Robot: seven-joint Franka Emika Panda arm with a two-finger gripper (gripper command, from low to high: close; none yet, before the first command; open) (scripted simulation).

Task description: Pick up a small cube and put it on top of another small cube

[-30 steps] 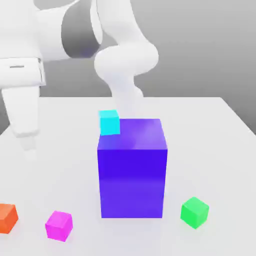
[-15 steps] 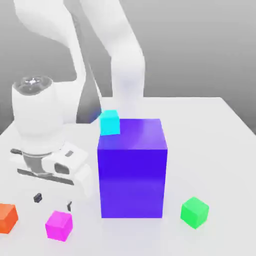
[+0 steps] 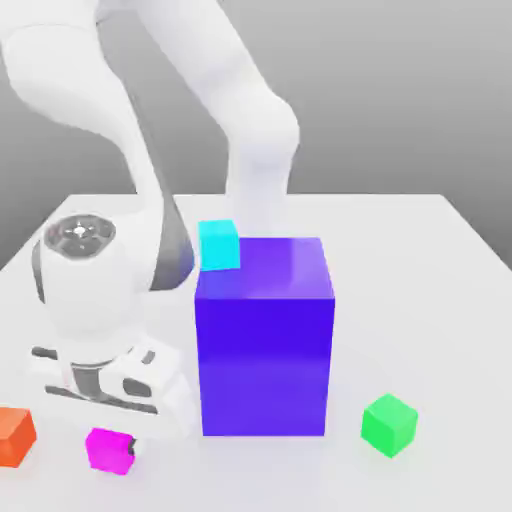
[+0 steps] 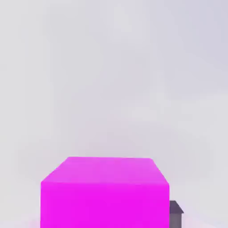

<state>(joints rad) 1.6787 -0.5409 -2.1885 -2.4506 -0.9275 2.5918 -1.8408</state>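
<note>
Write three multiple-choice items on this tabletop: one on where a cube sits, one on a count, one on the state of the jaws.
1. Where is the cyan cube?
A. on the big blue-purple block's top, toward the exterior view's left
B. on the green cube
C. beside the orange cube

2. How many small cubes are there?
A. two
B. four
C. six

3. What are the jaws of the gripper doing?
A. hanging open above the green cube
B. shut on the magenta cube
C. holding the orange cube

Answers: 1 A, it sits there. 2 B, cyan, orange, magenta, green. 3 B, the hand is down on the magenta cube, which sits between the jaws in the hand view.
</note>
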